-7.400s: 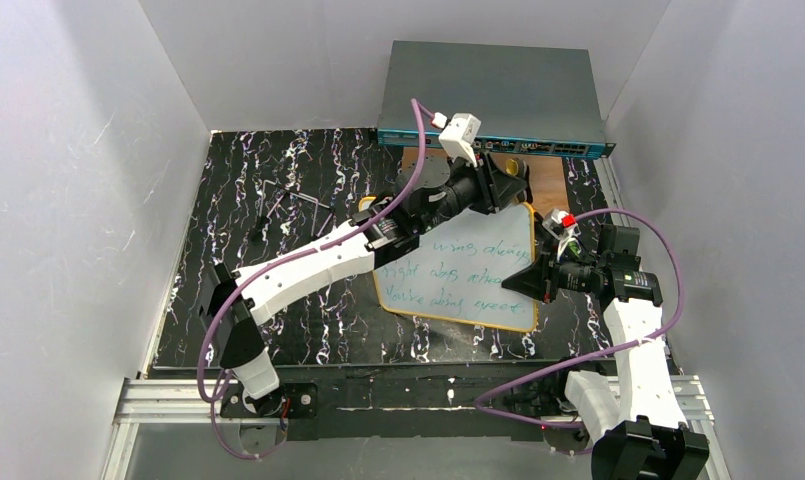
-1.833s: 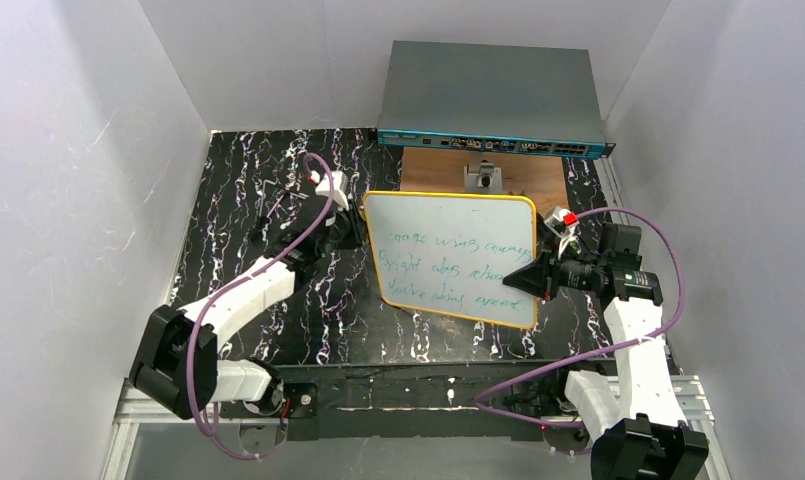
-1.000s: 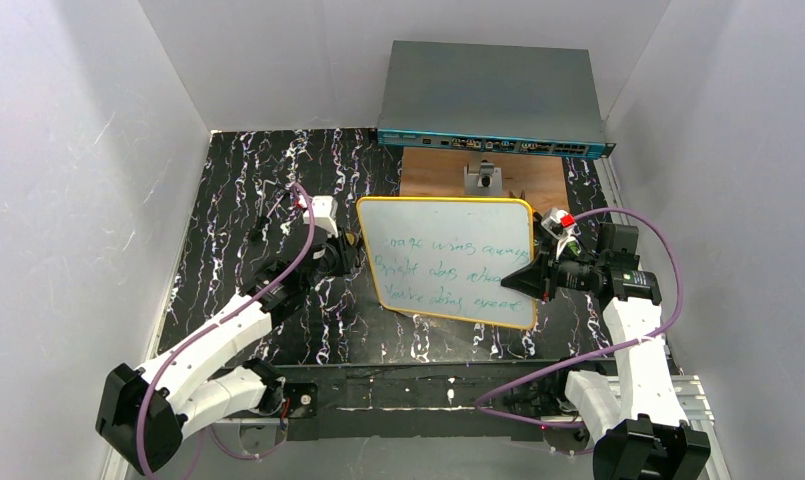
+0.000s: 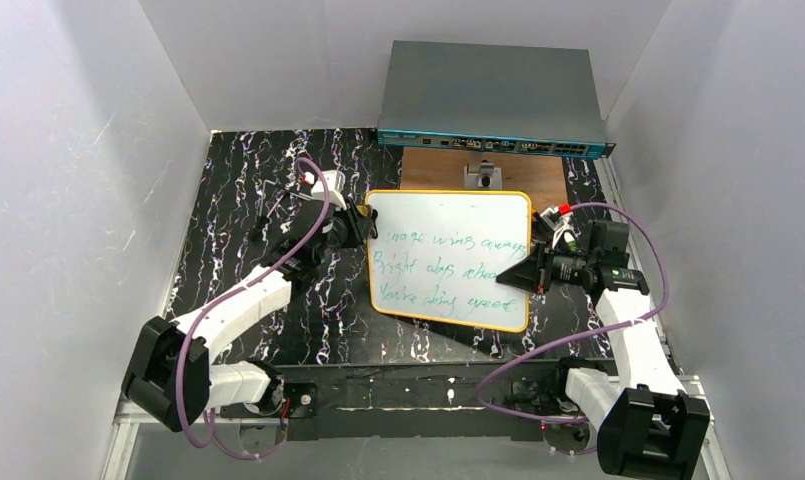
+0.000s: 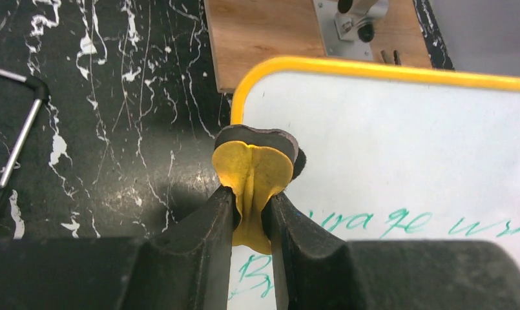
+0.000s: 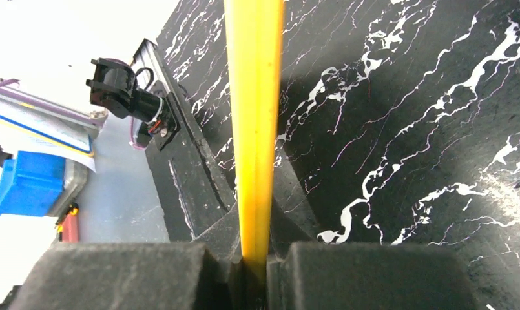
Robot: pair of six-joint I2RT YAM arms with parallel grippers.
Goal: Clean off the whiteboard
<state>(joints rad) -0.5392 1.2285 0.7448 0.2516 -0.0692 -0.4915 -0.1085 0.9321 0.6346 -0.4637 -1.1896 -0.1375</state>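
Top external view has the whiteboard [image 4: 448, 260] held up above the middle of the black marbled counter [image 4: 238, 230]. Its long axis runs from 9 to 3 o'clock, and three lines of green writing follow that axis. All three lines are intact, so I judge the wiping not yet begun.

At the board's 3 o'clock edge the right hand [image 4: 519, 274] is pressed together on the orange-yellow rim. In the right wrist view the rim [image 6: 254, 97] runs edge-on straight out from between the fingers of that hand [image 6: 254, 258]. A shadow beneath it shows this side is raised off the counter.

At the 10 o'clock corner the left hand [image 4: 356, 225] pinches a yellow eraser pad [image 5: 254, 171], folded between its fingers, dark face forward. In the left wrist view this hand [image 5: 247, 201] points toward 12 o'clock. The pad sits right at the board's corner rim, and the white surface [image 5: 405, 148] spreads away toward 3 o'clock. Whether the pad touches the board I cannot tell.

The left arm is therefore the eraser arm and the nearer one to the first word. The writing lies toward 3 and 4 o'clock from the pad, so the coming stroke likely sweeps along the long axis.

Beyond the board at 12 o'clock lie a brown wooden board [image 4: 433, 170] and a grey switch box [image 4: 493, 95].
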